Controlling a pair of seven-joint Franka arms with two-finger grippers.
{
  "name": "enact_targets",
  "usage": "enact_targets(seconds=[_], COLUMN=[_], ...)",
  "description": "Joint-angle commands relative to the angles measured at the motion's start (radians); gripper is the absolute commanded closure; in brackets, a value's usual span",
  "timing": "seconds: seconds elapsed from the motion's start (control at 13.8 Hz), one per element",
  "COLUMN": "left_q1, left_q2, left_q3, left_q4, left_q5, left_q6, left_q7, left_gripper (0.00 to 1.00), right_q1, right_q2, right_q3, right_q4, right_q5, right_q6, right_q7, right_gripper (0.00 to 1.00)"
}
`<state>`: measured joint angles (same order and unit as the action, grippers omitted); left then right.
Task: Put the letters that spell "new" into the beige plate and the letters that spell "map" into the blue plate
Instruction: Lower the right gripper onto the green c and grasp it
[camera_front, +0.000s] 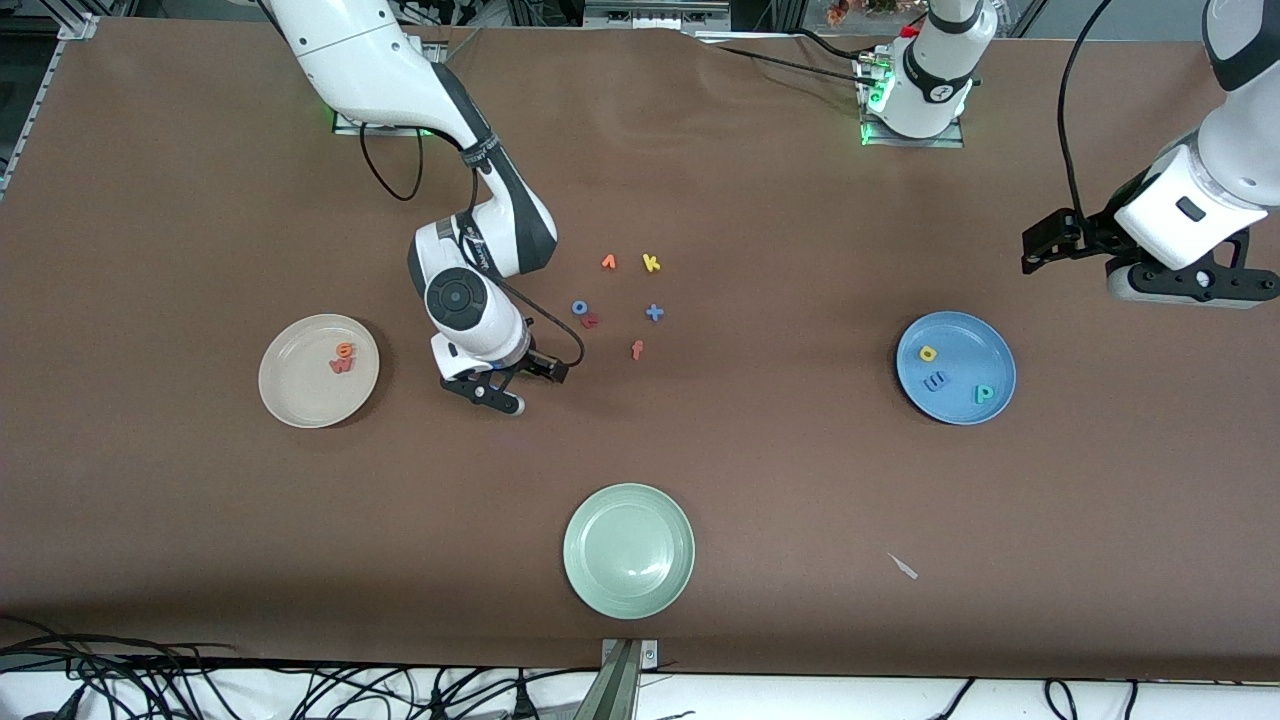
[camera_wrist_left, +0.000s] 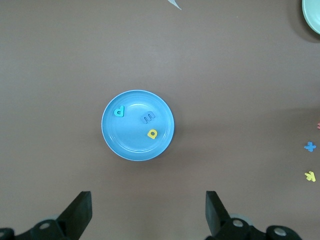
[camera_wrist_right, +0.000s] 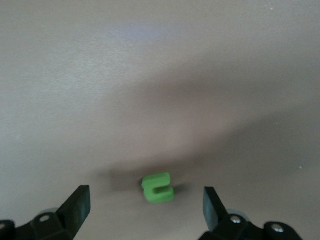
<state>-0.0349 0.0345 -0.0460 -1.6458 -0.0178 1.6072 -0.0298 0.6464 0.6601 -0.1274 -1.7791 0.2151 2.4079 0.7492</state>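
Overhead, from my remote station, I see the beige plate (camera_front: 318, 371) toward the right arm's end of the table (camera_front: 760, 470), carrying the orange "e" (camera_front: 344, 350) and the red-pink "w" (camera_front: 342, 366), the two just beside each other. The blue plate (camera_front: 955, 367) lies toward the left arm's end and holds the yellow "a" (camera_front: 928, 353), the blue "m" (camera_front: 935, 381) and the teal "p" (camera_front: 984, 394). The right gripper (camera_front: 497, 392) hangs low over bare table between the beige plate and a loose cluster of spare letters (camera_front: 620, 300). A pale green plate (camera_front: 628, 551) sits nearest the front camera. The left gripper (camera_front: 1185, 285) waits up in the air beside the blue plate.

Through the left wrist camera, I find the left gripper's fingers (camera_wrist_left: 80, 212) spread wide, grasping nothing, with the blue plate and its three letters centred below.

Through the right wrist camera, the green "n" (camera_wrist_right: 158, 187) lies flat on the table between the right gripper's released fingers (camera_wrist_right: 77, 207), touching neither.
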Motion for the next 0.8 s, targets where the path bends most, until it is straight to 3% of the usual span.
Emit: enact_targets(seconds=[0.0,0.14,0.72], left_q1=[-0.007,-0.007,-0.005], left_q2=[-0.016,-0.016,-0.016], left_q3=[-0.002,-0.002,-0.002], left_q4=[0.000,0.000,0.000], left_q5=[0.029,0.030,0.030], left_q6=[-0.015,-0.012,-0.013], left_q7=[-0.012,-0.012,-0.012], left_gripper=[0.00,0.00,0.00], right_q1=[0.001,0.001,0.001], right_q2=[-0.042,-0.043,-0.079], right_q3=[0.008,0.021,0.029], right_q4=[-0.085,-0.112,-0.155], right_q5=[0.020,0.020,0.021], right_q6=[0.071,0.112,0.116], right_q7=[-0.014,-0.016,-0.017], right_gripper=[0.00,0.02,0.29])
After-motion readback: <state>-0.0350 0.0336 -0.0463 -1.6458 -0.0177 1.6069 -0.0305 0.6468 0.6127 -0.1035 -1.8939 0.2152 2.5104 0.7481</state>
